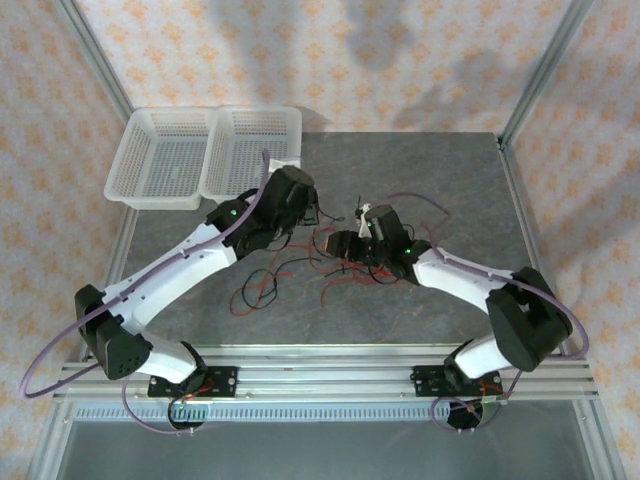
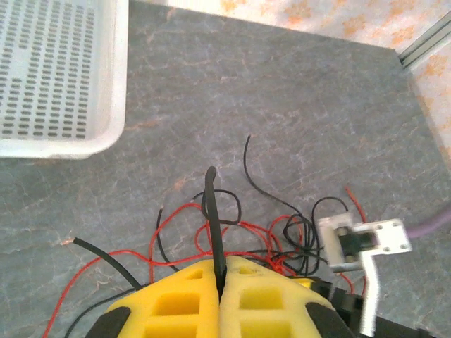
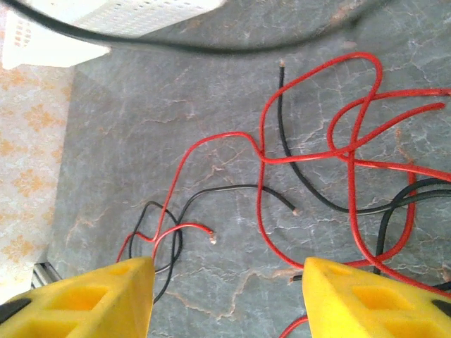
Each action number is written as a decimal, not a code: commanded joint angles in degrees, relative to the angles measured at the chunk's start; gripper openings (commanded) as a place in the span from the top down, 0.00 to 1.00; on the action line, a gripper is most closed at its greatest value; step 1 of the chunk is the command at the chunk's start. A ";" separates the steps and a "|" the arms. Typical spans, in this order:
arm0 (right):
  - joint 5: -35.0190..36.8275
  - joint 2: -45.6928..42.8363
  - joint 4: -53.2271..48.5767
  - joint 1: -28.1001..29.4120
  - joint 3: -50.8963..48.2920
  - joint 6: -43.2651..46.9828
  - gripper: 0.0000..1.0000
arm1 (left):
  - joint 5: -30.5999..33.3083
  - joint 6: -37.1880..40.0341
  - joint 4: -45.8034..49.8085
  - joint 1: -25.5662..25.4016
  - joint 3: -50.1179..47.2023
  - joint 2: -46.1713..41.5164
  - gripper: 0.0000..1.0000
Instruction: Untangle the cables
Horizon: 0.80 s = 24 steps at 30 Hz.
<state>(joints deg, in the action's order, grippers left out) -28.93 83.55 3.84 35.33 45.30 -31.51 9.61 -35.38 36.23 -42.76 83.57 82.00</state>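
1. The cables (image 1: 340, 266), a heap of thin red wires (image 3: 303, 160) and black wires (image 3: 281, 113), lie mid-counter (image 1: 430, 170) between the two tools, with loose ends trailing toward the near left.
2. The left tool (image 2: 220, 271) has its yellow pads pressed together on one black strand (image 2: 211, 204), which pokes out toward the far side. The knot sits just beyond.
3. The right tool (image 3: 225, 296) hangs over red loops, jaws apart, gripping nothing.
4. I'd judge the pull should go left, away from the right tool.
5. Count: two tools, two white baskets (image 1: 215, 150) far left. There are several wires of each colour, too snarled to number.
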 commanded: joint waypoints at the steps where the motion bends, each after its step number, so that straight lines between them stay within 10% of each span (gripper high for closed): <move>1: 1.42 0.59 2.31 0.09 1.51 -0.41 0.43 | 4.14 3.82 3.79 -0.22 6.47 0.58 1.00; 13: 7.20 -0.50 -0.71 0.09 -4.19 0.08 0.43 | 17.32 10.22 12.90 5.94 29.76 8.23 1.00; 24: 7.67 -2.92 -2.05 0.09 -5.92 0.39 0.43 | 20.78 15.23 6.58 25.50 37.28 13.74 1.00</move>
<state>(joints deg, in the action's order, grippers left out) -22.90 82.65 2.66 35.33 40.21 -31.51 27.49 -22.94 45.36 -21.67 119.31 94.19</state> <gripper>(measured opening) 0.567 0.043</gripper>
